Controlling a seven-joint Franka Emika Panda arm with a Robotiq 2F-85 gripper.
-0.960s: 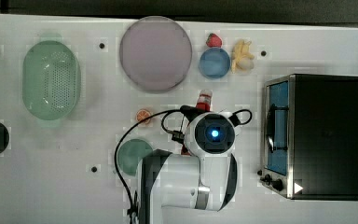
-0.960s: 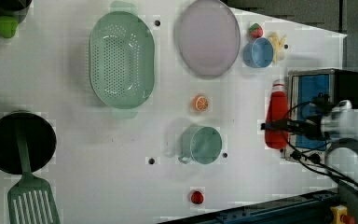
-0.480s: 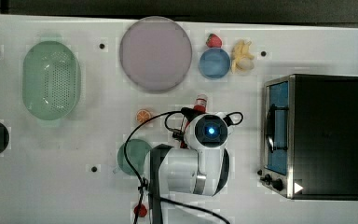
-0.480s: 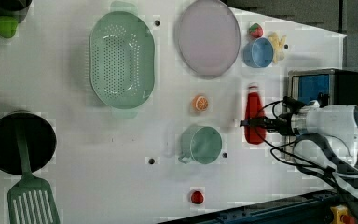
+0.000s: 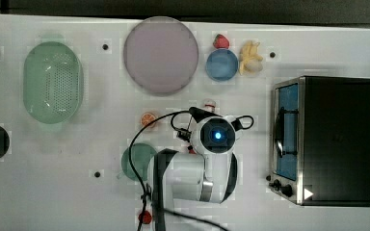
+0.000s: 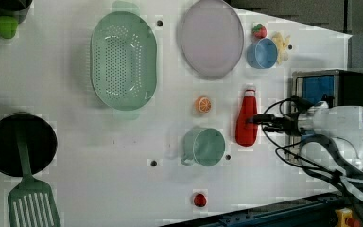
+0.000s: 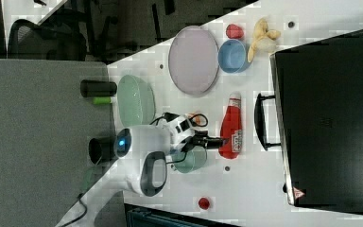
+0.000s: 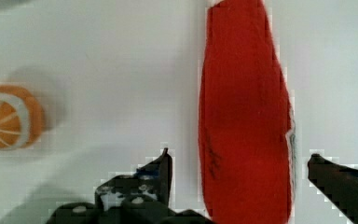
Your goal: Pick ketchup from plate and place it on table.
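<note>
Your end effector [image 8: 237,161] stands wide open, one finger [image 8: 161,170] on each side of the ketchup [image 8: 244,116], w/ clear gaps between pads and bottle, so nothing's held. The bottle lies flat on the desk [image 6: 99,165], not on the plate [image 6: 211,38]: in the left view it sits just below the plate's lower edge, cap toward the plate, fat end toward the green mug [image 6: 203,146], which is just beside it on the left view's left. The orange slice [image 6: 203,104] is near it on that same side, and the oven [image 7: 331,118] is on the far side of it in the right view. So the place step looks done to me; what's left is probably just to lift away w/o nudging it.

If you do have to regrip: it looks like a soft, fabric toy bottle, flattish in section, so it's unlikely to roll if bumped sideways. Take it across the wide lower body, where the label [image 7: 237,137] is, not the tapering neck, which could slip out.

The blue bowl [image 5: 221,65], strawberry [image 5: 220,41] and green colander [image 5: 53,82] are well apart from all this.
</note>
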